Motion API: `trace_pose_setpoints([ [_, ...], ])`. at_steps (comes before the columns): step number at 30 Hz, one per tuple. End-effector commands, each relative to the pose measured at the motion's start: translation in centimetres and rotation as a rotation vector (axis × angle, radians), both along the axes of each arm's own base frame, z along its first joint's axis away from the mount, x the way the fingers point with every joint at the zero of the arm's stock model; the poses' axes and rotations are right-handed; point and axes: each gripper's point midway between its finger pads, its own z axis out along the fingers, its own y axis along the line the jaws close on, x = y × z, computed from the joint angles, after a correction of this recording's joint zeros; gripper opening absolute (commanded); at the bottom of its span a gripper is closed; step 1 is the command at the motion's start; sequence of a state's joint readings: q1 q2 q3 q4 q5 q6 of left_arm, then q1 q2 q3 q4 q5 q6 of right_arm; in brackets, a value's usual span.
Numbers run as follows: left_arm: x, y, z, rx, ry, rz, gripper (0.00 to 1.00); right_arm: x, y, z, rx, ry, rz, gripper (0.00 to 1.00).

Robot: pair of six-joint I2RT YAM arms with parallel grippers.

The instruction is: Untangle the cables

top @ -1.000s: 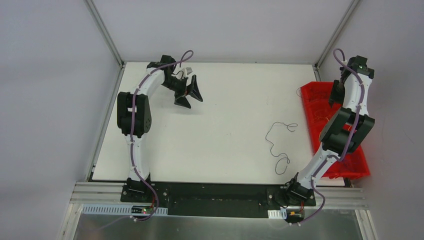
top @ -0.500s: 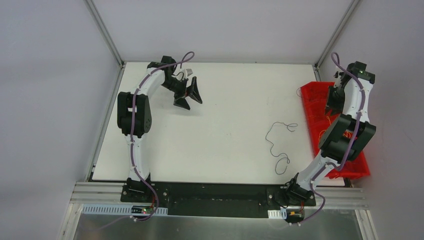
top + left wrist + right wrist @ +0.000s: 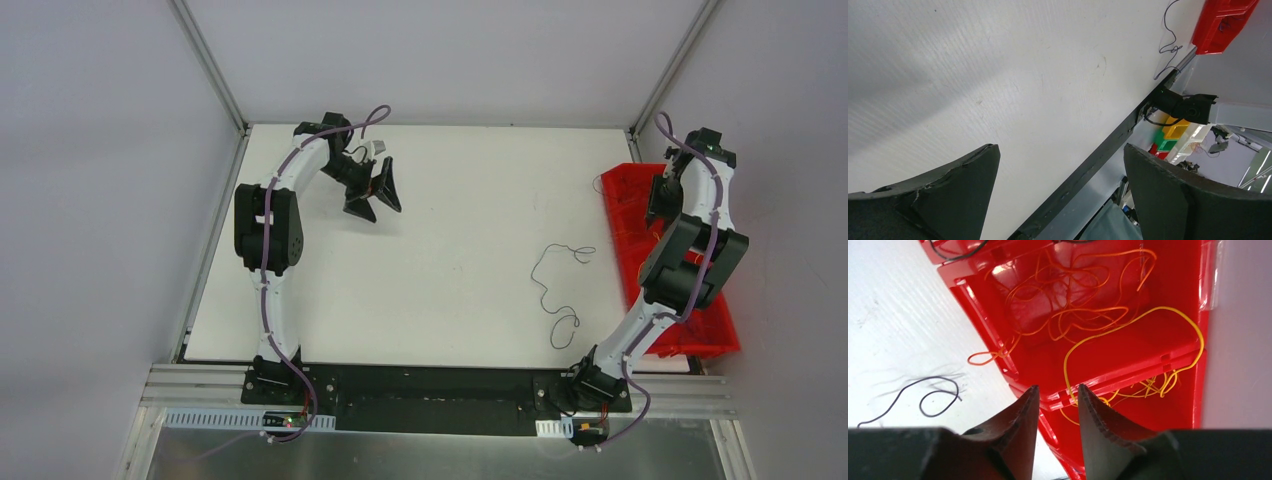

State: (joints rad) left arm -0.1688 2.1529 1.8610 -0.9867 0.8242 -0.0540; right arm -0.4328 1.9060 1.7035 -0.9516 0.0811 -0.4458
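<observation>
We can read no text, label, brand, number or sign in any of the views.
</observation>
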Motion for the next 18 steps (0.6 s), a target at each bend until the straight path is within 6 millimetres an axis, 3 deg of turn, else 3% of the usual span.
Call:
trace_pose_setpoints([
  [1, -0.3, 0.7, 0.2, 0.032, -0.022, -0.042, 0.99, 1.3, -1.5, 0.2, -0.074, -0.024, -0.016, 0.39],
  [5, -0.5, 0.9, 0.1, 0.042, -0.025, -0.053, 0.99, 1.5, -1.7, -0.5, -0.075, -0.008, -0.007, 0.39],
  [12, -0.5, 1.0, 0.2, 0.049, -0.027, -0.058, 0.99, 0.4, -1.4, -1.5, -0.06, 0.046, 0.008, 0.3],
  [18, -0.8, 1.0, 0.1, 0.05, -0.011, -0.055, 0.99, -1.1, -1.6, -0.3, -0.064, 0.047, 0.015, 0.04],
])
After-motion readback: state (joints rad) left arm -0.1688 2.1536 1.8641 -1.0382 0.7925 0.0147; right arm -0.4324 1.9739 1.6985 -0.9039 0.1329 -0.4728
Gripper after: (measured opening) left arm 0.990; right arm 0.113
